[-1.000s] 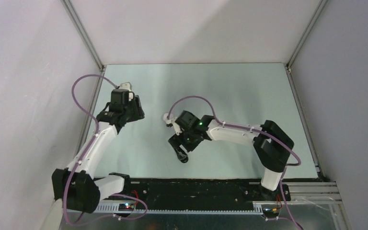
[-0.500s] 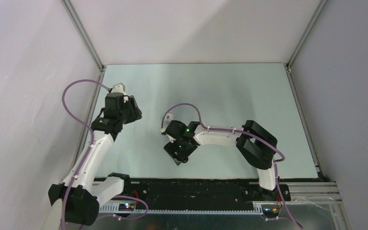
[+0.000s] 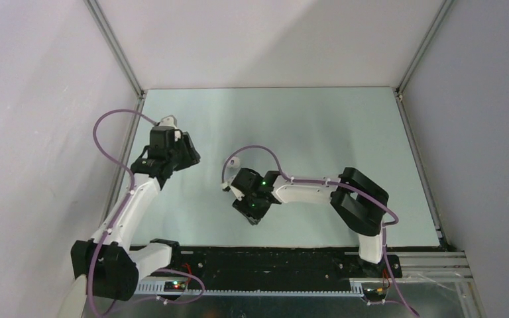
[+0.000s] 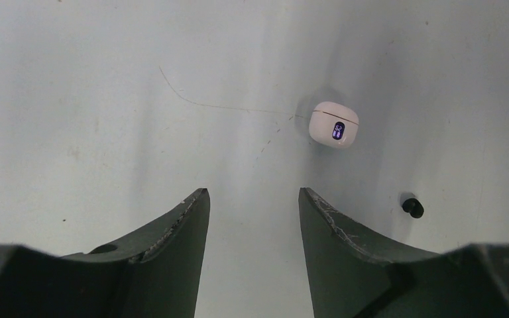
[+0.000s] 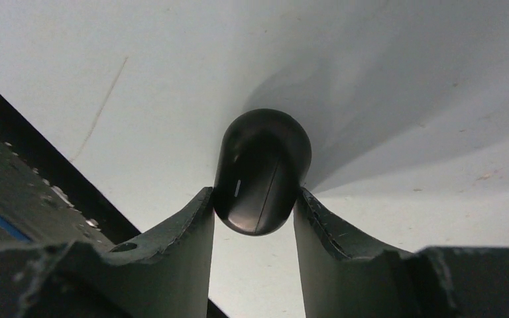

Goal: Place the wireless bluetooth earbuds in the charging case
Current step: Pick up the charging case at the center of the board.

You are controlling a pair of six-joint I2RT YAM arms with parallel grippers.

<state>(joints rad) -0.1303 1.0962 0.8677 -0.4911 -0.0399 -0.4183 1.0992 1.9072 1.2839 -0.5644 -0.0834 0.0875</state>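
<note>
Right gripper (image 5: 254, 205) grips a black case (image 5: 262, 169), long axis running out past its fingertips. Left gripper (image 4: 252, 199) hangs wide and empty. A black earbud (image 4: 411, 207) lies near the white case (image 4: 333, 124) — on that case's right, gripper-ward — so the left arm looks nearer.

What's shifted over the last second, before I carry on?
The right arm folded in: elbow swung left, wrist drew toward the near edge. The right hand came down and closed on the black charging case. The left hand barely moved, open above the table, the white charging case ahead.
</note>
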